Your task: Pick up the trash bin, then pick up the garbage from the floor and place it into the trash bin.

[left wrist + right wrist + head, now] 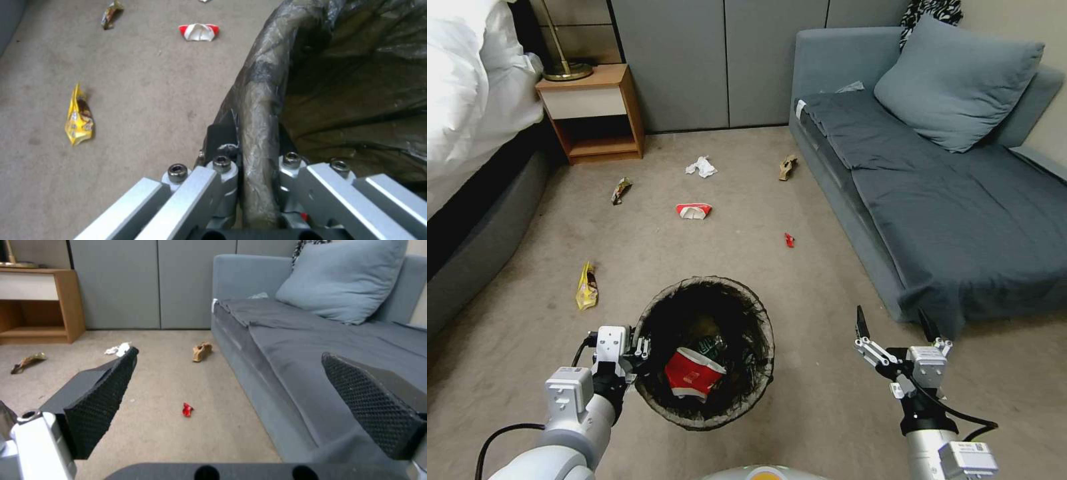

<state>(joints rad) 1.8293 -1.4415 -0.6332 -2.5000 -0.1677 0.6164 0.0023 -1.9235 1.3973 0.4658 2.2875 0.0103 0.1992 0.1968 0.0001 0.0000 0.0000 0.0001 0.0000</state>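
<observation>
Carpet (827, 400) littered — sofa (960, 200) right, nightstand (594, 110) left.

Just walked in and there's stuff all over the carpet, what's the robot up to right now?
It is tidying litter. The left gripper is clamped on the rim of the trash bin, which already holds a crushed red cup. The right gripper hangs open and empty beside the sofa. On the carpet lie a yellow wrapper, a red-and-white cup, a red scrap, a white tissue, brown paper and another wrapper.
</observation>
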